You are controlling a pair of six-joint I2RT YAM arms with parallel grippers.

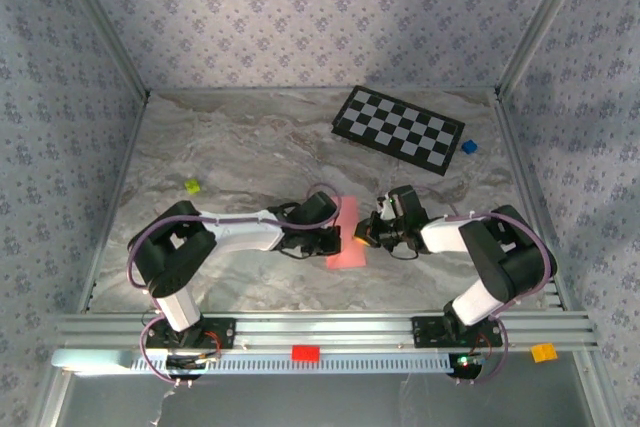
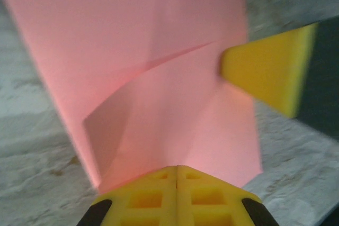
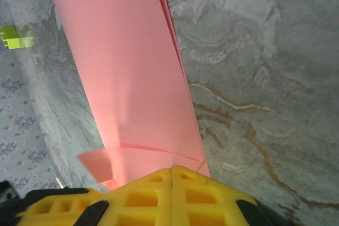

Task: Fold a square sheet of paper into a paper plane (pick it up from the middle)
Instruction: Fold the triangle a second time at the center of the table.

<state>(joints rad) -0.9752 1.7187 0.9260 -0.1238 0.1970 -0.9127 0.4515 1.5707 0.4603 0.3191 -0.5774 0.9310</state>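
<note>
Top external: square sheet of paper [image 1: 348,252] held over worktop [image 1: 230,157], left end effector [image 1: 328,237] and right end effector [image 1: 366,235] both clamped on it. Step?
— Early fold, probably. Next: align edges, then crease.

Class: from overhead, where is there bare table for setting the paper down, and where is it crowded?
Free: tabletop between the green block and the checkerboard; the near strip by the rail. Crowded: the centre, where left gripper and right gripper pinch the pink paper.
</note>
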